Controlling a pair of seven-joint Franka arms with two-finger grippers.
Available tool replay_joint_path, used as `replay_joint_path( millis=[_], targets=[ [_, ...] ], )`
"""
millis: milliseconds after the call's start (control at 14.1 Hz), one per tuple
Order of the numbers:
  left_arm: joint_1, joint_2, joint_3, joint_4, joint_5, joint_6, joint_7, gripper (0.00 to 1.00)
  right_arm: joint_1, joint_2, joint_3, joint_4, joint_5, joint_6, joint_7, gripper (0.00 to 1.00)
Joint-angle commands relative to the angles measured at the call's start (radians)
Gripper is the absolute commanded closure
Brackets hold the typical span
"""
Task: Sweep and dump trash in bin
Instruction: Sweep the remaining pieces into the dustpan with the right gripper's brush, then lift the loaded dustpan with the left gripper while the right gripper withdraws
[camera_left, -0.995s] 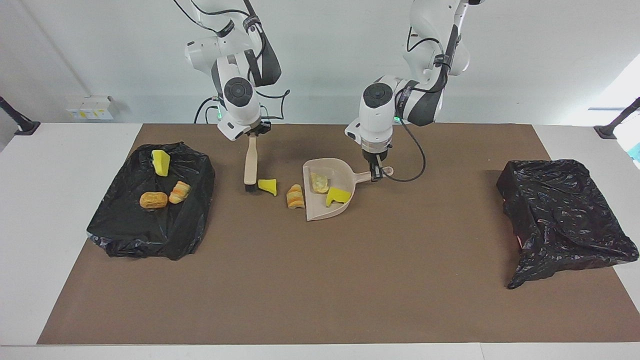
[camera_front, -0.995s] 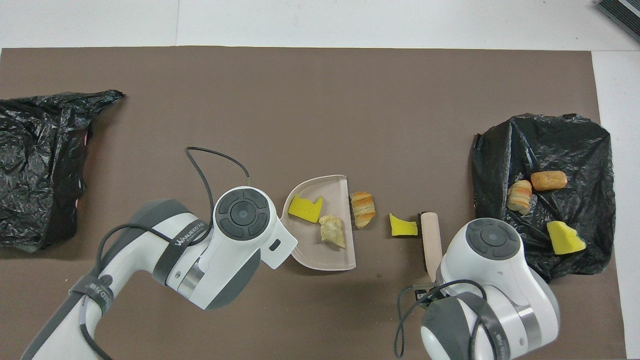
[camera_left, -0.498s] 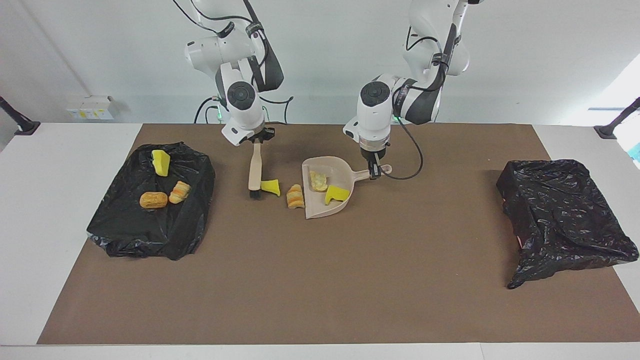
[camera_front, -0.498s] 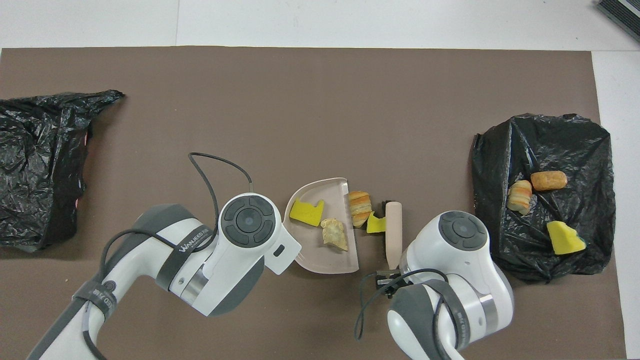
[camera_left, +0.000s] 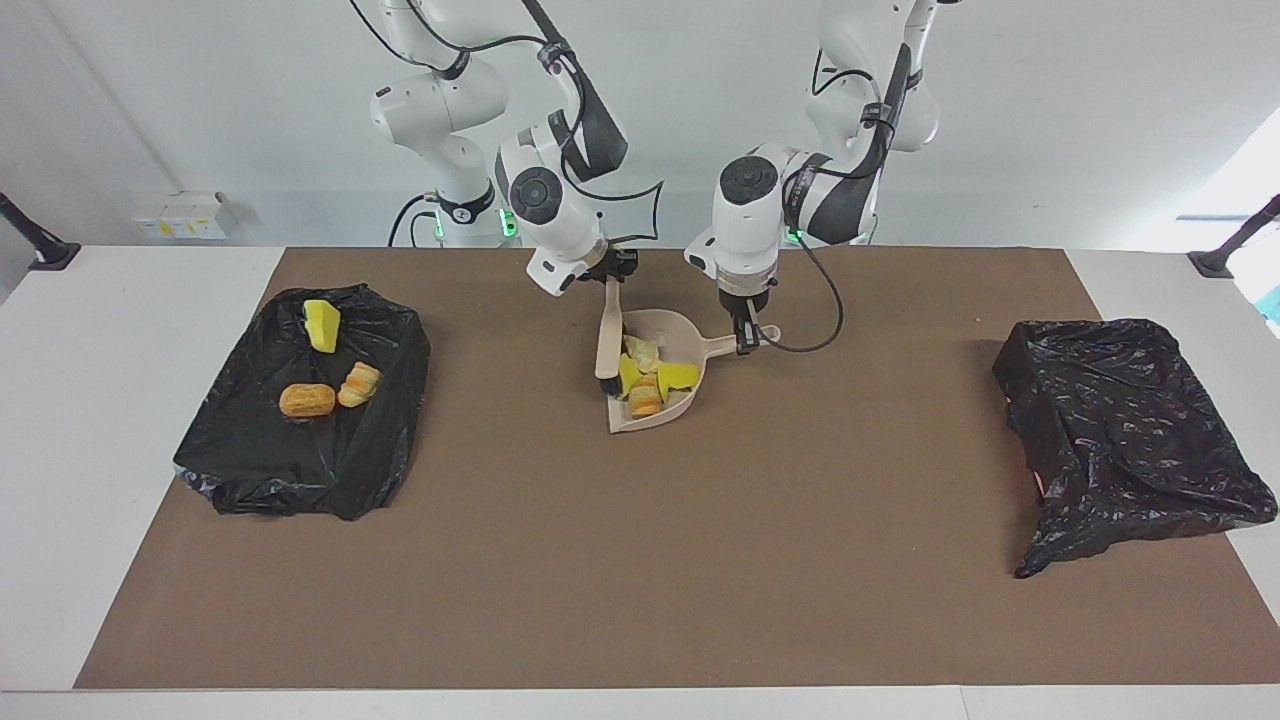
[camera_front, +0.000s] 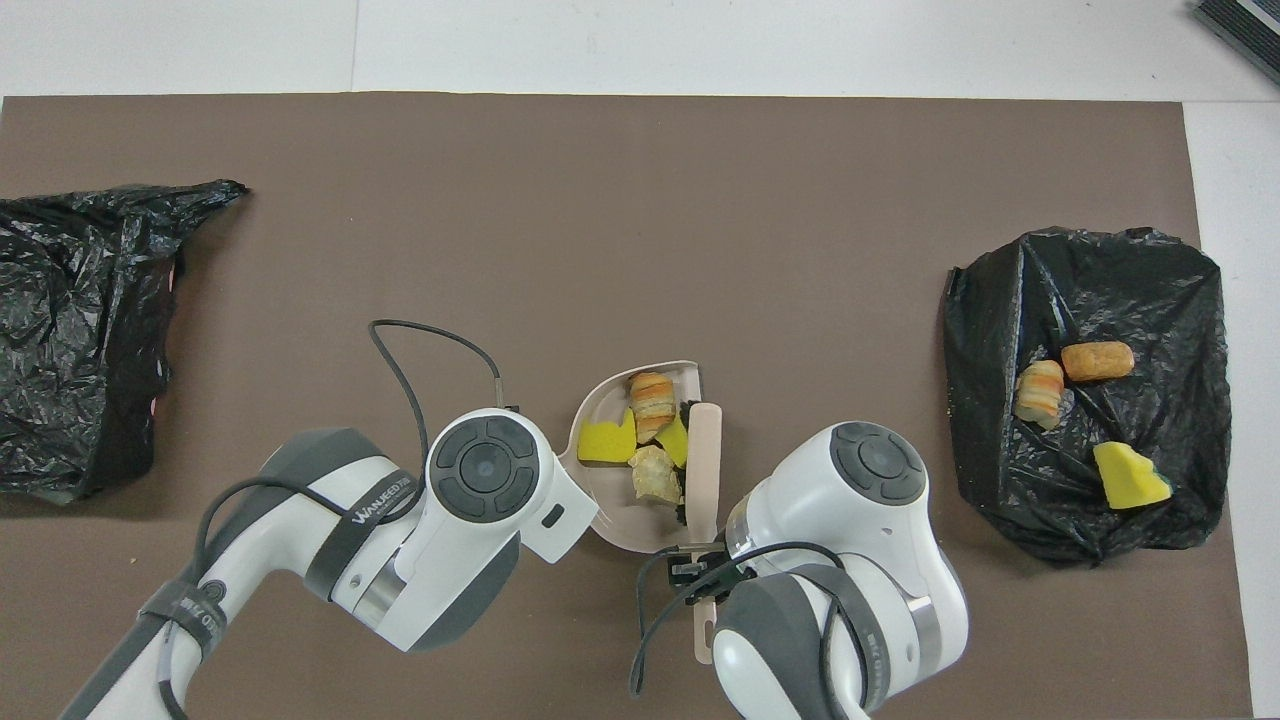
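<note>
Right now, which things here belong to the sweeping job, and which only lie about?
Job:
- trash in the dustpan
- brush
- bin with three scraps
- left gripper, on the dustpan handle
- right gripper, holding the brush

Lying about:
- empty black bag
- brown mat

Two fixed high views, set half a turn apart

The bench (camera_left: 640, 600) is seen in the facing view from a raised camera across from the robots, aimed at them and the wall, far enough off that the whole brown mat (camera_left: 640, 520) is taken in. In the overhead view the bench (camera_front: 700, 40) is looked at steeply from above the robots' own end, facing forward and closer in, so that the arms are cut off at the lower edge. The mat (camera_front: 640, 200), the dustpan (camera_left: 668, 412) (camera_front: 608, 395) and both black bags (camera_left: 300, 450) (camera_left: 1130, 430) (camera_front: 1120, 290) (camera_front: 70, 330) are shared by both views.
</note>
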Motion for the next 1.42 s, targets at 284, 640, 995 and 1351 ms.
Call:
replay_joint_path(
  millis=[284, 640, 995, 1351],
  targets=[
    [0.050, -0.013, 0.008, -0.039, -0.083, 0.061, -0.015, 1.00, -0.010, -0.009, 0.001, 0.131, -0.244, -0.235, -0.009, 1.00],
    [0.086, -0.002, 0.008, -0.033, -0.123, 0.061, -0.008, 1.00, -0.008, -0.019, 0.004, 0.210, -0.357, -0.384, -0.001, 1.00],
    [0.126, 0.021, 0.008, -0.004, -0.146, 0.068, 0.034, 1.00, 0.048, -0.071, 0.022, 0.221, -0.391, -0.470, 0.222, 1.00],
    [0.255, 0.067, 0.008, 0.111, -0.278, 0.060, 0.222, 1.00, 0.115, -0.183, 0.028, 0.034, -0.180, -0.227, 0.346, 1.00]
  ],
)
